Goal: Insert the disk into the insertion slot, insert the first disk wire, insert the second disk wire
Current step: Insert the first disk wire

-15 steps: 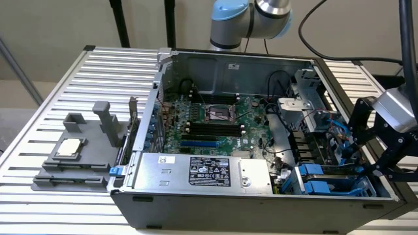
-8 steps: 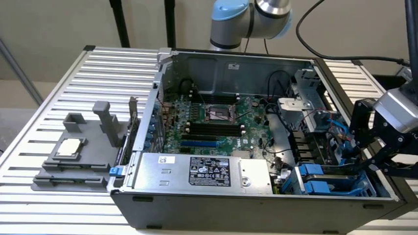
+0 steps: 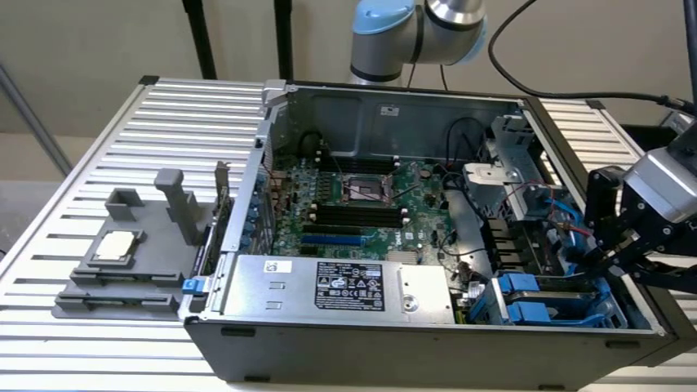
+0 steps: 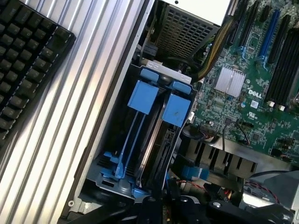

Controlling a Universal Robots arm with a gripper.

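- The gripper (image 3: pixel 612 255) hangs over the computer case (image 3: pixel 436 351) at its edge on the exterior view's right. It is almost closed.
- Directly beneath it lies the insertion slot (image 4: pixel 140 140), a dark metal bay with blue rails. The case wall (image 3: pixel 654 322) hems it in on one side and the motherboard (image 4: pixel 252 93) on the other.
- Two blue tabs (image 4: pixel 142 95) stand side by side at the bay's end farthest from the gripper. We cannot tell whether the disk's grey body sits under them.
- Blue and red cables (image 3: pixel 556 214) cross inside the case, just beside the gripper.
- Outside the wall runs the ribbed table (image 4: pixel 93 93), with a keyboard (image 4: pixel 28 60) farther out.
- The power-supply box (image 3: pixel 338 286) and a grey fixture (image 3: pixel 120 273) sit well apart from the gripper.
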